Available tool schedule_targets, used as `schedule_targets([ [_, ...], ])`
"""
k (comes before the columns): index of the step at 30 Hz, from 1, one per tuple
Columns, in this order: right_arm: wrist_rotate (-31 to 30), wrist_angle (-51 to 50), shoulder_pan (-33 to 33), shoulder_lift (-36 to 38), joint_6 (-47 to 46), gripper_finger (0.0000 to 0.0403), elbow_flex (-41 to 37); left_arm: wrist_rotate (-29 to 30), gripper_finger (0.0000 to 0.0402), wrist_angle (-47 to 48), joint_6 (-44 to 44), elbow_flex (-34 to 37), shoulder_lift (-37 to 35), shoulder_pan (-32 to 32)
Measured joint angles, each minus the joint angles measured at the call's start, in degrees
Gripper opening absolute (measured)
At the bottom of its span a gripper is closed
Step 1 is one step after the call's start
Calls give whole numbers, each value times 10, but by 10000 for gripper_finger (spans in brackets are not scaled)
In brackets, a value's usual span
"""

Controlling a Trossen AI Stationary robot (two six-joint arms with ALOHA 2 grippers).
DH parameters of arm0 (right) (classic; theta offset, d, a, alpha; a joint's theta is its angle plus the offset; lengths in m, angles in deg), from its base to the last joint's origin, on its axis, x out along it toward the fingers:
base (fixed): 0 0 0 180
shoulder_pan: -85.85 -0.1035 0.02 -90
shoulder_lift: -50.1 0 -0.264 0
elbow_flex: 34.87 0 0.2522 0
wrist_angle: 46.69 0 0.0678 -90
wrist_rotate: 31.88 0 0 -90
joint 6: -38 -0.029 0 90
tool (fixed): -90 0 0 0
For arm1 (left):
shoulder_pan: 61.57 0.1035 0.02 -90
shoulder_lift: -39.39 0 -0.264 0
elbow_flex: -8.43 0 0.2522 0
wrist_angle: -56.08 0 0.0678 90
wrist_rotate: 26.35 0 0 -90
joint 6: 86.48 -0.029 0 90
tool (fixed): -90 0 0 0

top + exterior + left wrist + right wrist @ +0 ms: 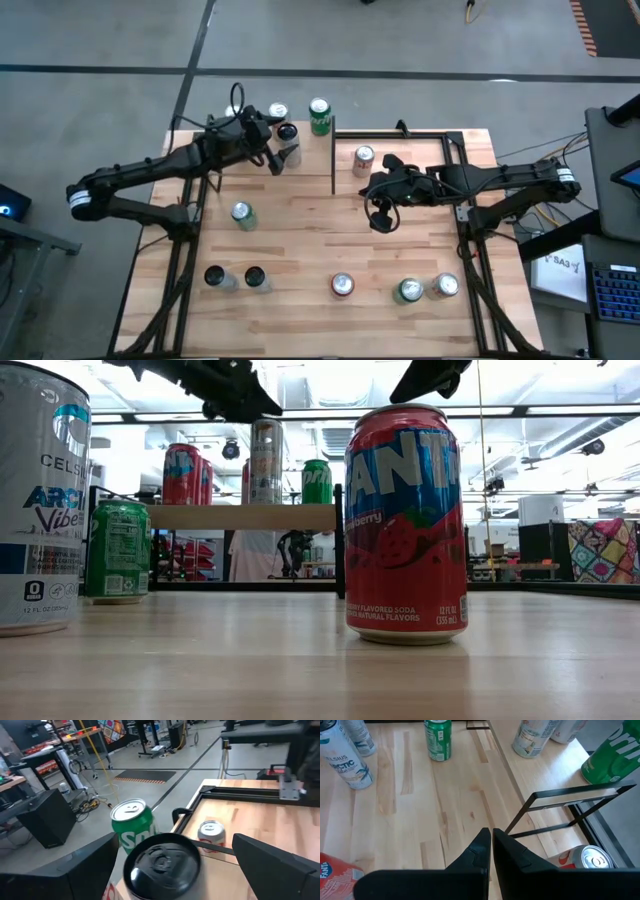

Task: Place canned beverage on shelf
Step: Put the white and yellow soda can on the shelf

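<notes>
The shelf (310,165), a light wood board with thin black posts, stands at the table's far left. Several cans stand upright on it, among them a green can (132,825) and a slim black-topped can (161,865). My left gripper (165,870) is open over the shelf. Its fingers stand on either side of the black-topped can (288,140) with a gap on each side. My right gripper (491,845) is shut and hangs above the bare tabletop, right of the shelf (555,775), with nothing in it.
A red-and-white can (363,158) stands just right of the shelf, close to my right gripper (380,218). A green can (241,214) stands near the shelf's front. Several more cans line the table's near side, among them a red one (405,525).
</notes>
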Motion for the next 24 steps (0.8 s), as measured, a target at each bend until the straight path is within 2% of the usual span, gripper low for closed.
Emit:
schedule_targets([
  [4, 0, 0, 0, 0, -4, 9, 0, 0, 373, -27, 4, 13, 6, 11],
  [16, 0, 0, 0, 0, -4, 9, -1, 0, 370, -27, 18, 20, 36, 16],
  [20, 0, 0, 0, 0, -4, 9, -1, 0, 351, -27, 19, 20, 40, 16],
  [24, 0, 0, 0, 0, -4, 9, -1, 0, 309, -28, 27, 20, 37, 16],
])
